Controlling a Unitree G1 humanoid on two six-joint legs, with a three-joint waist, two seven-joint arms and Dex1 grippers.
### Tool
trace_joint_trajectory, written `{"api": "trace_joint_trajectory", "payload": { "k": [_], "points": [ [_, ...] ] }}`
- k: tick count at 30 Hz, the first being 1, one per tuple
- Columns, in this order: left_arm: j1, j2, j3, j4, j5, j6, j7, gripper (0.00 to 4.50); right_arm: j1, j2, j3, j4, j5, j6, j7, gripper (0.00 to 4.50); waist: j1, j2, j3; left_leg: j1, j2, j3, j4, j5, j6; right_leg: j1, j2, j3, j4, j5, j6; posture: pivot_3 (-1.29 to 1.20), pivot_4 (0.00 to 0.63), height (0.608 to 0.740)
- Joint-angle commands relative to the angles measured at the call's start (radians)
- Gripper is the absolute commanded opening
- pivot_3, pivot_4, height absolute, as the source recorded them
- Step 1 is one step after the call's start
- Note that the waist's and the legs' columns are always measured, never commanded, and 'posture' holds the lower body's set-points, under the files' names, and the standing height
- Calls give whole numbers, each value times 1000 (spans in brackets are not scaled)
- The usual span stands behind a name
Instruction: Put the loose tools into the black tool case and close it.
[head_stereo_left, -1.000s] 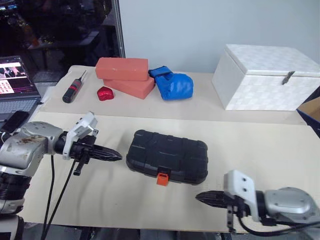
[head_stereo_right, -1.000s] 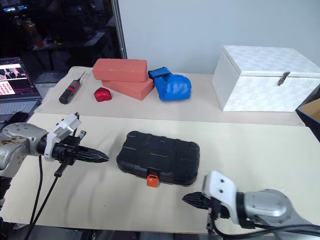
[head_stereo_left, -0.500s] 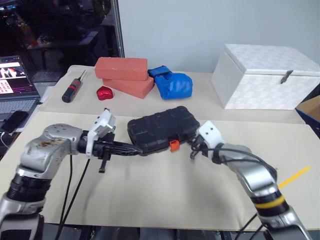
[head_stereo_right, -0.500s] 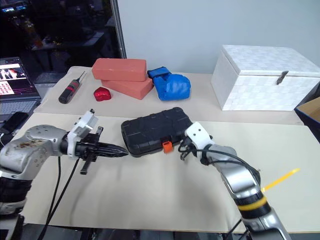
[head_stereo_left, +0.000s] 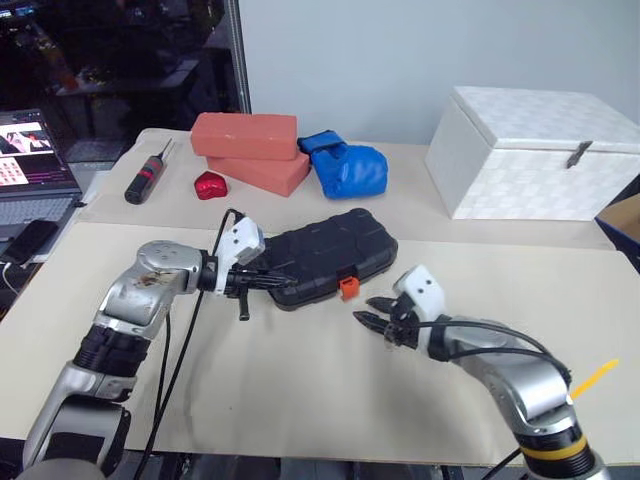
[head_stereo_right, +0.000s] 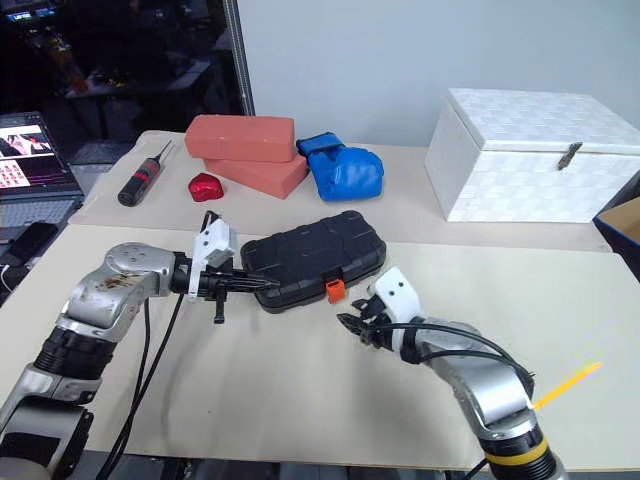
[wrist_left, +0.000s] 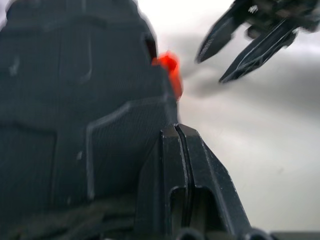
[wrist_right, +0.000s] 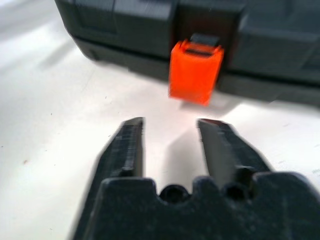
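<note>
The black tool case (head_stereo_left: 322, 254) lies closed on the cream table, turned at an angle, with its orange latch (head_stereo_left: 348, 288) on the near side. My left gripper (head_stereo_left: 276, 284) is shut, and its tips rest against the case's near left corner (wrist_left: 75, 100). My right gripper (head_stereo_left: 368, 318) is open with nothing between its fingers (wrist_right: 129, 142). It hovers just in front of the latch (wrist_right: 196, 72) without touching it. The only loose tool in view is the screwdriver at the back left.
At the back stand a white box (head_stereo_left: 535, 155), a blue glove (head_stereo_left: 345, 168), two stacked red bricks (head_stereo_left: 250, 150), a small red object (head_stereo_left: 210, 186) and a black screwdriver with a red band (head_stereo_left: 146, 178). A laptop (head_stereo_left: 35, 170) sits at the far left.
The case now lies farther back and turned at an angle. My left gripper has moved right, up against its corner. My right gripper has come forward to the latch, then eased back and opened.
</note>
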Motion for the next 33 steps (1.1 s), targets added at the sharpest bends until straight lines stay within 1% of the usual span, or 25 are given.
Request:
{"api": "trace_joint_trajectory", "payload": {
  "k": [1, 2, 5, 8, 12, 17, 24, 33],
  "points": [
    [-45, -15, -30, 67, 63, -42, 4, 0, -48, 56, 28, 47, -31, 32, -73, 357, 0, 0, 0, 1, 0, 0, 1, 0, 0, 1, 0, 0, 0, -1, -3, 0, 150, 740],
    [-47, -19, -33, 76, 69, -52, 2, 0, -54, 70, 31, 60, -34, 37, -84, 16, 0, 0, 0, 0, 0, 0, 1, 1, 0, 0, 0, 0, 0, 0, -4, 0, 150, 740],
    [-51, -32, -34, 96, 78, -66, -8, 0, -79, 114, 40, 105, -51, 33, -118, 16, 1, 0, 0, 0, 0, 0, 1, 1, 0, 1, 0, 0, 0, 0, -4, 0, 150, 740],
    [-51, -38, -36, 108, 86, -78, -12, 0, -98, 148, 52, 144, -77, 15, -147, 16, 1, 1, 0, 0, 0, 0, 1, 1, 0, 1, 0, 0, 0, 2, 1, 0, 150, 740],
    [-50, -46, -33, 108, 89, -77, -11, 0, -106, 164, 66, 169, -110, -10, -169, 16, 1, 1, 0, 0, 0, 0, 1, 1, 0, 1, 0, 0, 0, 3, 3, 0, 150, 740],
    [-34, -58, -31, 110, 95, -79, -3, 0, -119, 209, 53, 213, -128, -56, -201, 16, 0, 1, -1, 1, 0, 0, 1, 1, 0, 1, 0, 0, 0, 3, 3, 0, 150, 740],
    [-17, -63, -32, 77, 100, -60, 10, 0, -156, 230, 48, 278, -157, -111, -212, 16, -5, 1, -1, 1, 0, 0, 1, 1, 0, 1, 0, 0, 0, 4, 2, 0, 150, 740],
    [-14, -60, -36, 38, 101, -13, 17, 0, -125, 230, 12, 145, -118, -67, -214, 16, -18, 1, -1, 0, 0, 0, 1, 2, 2, 0, 0, 0, 0, 5, 2, 0, 150, 740]
  ]
}}
